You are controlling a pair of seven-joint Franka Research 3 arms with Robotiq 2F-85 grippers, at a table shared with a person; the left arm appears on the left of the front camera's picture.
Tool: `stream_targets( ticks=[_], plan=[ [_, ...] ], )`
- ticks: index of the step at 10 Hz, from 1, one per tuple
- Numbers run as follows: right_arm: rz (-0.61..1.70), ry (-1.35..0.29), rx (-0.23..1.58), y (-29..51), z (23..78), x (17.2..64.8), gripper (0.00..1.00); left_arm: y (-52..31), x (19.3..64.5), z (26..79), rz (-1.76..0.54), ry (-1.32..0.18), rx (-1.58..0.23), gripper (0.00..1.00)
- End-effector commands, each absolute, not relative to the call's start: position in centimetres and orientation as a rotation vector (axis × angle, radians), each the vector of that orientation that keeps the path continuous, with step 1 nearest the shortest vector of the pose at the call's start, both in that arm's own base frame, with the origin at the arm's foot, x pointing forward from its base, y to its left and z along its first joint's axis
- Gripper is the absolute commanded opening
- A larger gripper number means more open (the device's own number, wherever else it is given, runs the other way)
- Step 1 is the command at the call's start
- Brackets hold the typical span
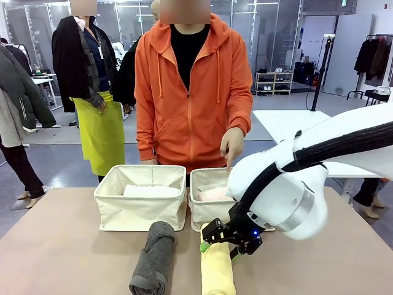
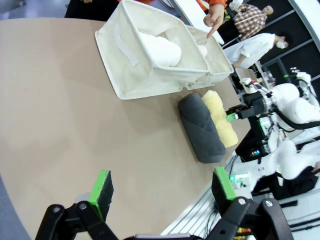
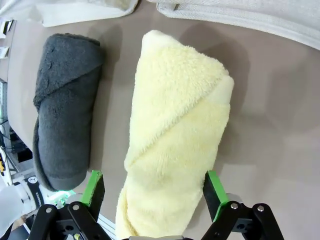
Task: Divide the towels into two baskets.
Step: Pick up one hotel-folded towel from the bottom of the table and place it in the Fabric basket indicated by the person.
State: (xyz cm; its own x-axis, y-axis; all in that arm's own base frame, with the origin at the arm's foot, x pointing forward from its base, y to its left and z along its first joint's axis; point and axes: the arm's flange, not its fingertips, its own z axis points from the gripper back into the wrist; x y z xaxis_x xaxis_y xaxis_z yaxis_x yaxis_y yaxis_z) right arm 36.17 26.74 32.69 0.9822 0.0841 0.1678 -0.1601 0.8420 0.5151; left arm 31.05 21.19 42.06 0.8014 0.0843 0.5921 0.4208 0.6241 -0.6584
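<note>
My right gripper [image 3: 153, 190], fingers spread, straddles the pale yellow towel [image 3: 175, 135]. Step in hand: grasping. Next I close, lift and carry it to a basket [image 1: 206, 212]. My left gripper [image 2: 162, 187] hangs spread.

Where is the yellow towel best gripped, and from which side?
Probably grip the yellow towel across its middle, from above, one finger on each long side. It lies flat as a roll, narrower than the open right gripper, and the grey towel leaves a gap beside it.
</note>
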Motion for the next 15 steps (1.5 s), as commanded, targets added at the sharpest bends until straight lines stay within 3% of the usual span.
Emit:
stream_targets(
  ticks=[1,4,11,15],
  plan=[
    [0.085,-0.147,0.518,28.8,31.4,36.6,1.00,21.2,30.7,42.2,-0.206,-0.619,-0.889,1.00],
    [0.103,-0.142,0.483,29.3,30.8,36.8,1.00,21.2,30.7,42.2,-0.206,-0.619,-0.889,1.00],
    [0.154,-0.136,0.461,29.2,30.9,36.3,0.34,21.2,30.7,42.2,-0.206,-0.619,-0.889,1.00],
    [0.420,-0.175,0.382,29.4,37.8,35.1,0.34,21.2,30.7,42.2,-0.206,-0.619,-0.889,1.00]
  ],
)
